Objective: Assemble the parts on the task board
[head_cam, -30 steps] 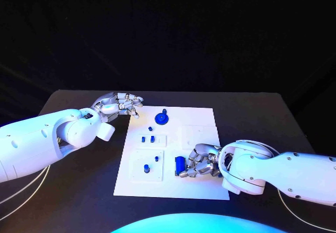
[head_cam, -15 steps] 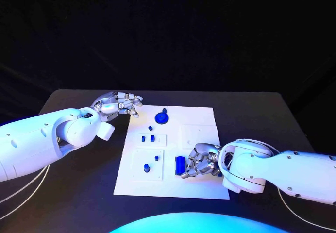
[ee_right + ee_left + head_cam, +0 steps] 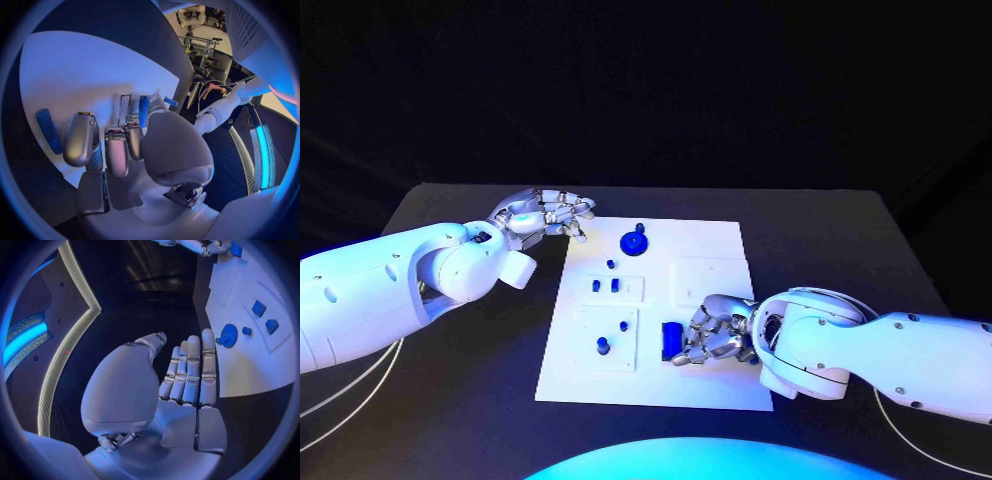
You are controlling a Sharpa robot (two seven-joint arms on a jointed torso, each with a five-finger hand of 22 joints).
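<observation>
The white task board (image 3: 711,240) lies mid-table. My right hand (image 3: 715,335) hovers over its near right part, fingers curled around an upright blue peg (image 3: 672,340). In the right wrist view the peg (image 3: 144,111) stands between the fingertips and thumb of that hand (image 3: 125,145), beside a narrow slot (image 3: 125,107). Another blue peg (image 3: 47,131) lies on the board. My left hand (image 3: 545,215) hovers off the board's far left corner; in the left wrist view this hand (image 3: 187,375) has straight fingers and holds nothing. A round blue part (image 3: 635,242) sits near it.
Two small blue pieces (image 3: 603,286) stand in a recessed square at the board's middle left, and a short blue peg (image 3: 602,345) stands in the square nearer me. Black table (image 3: 848,230) surrounds the board on all sides.
My right hand has shifted very slightly at the blue peg. The left hand and the other parts have stayed where they were.
</observation>
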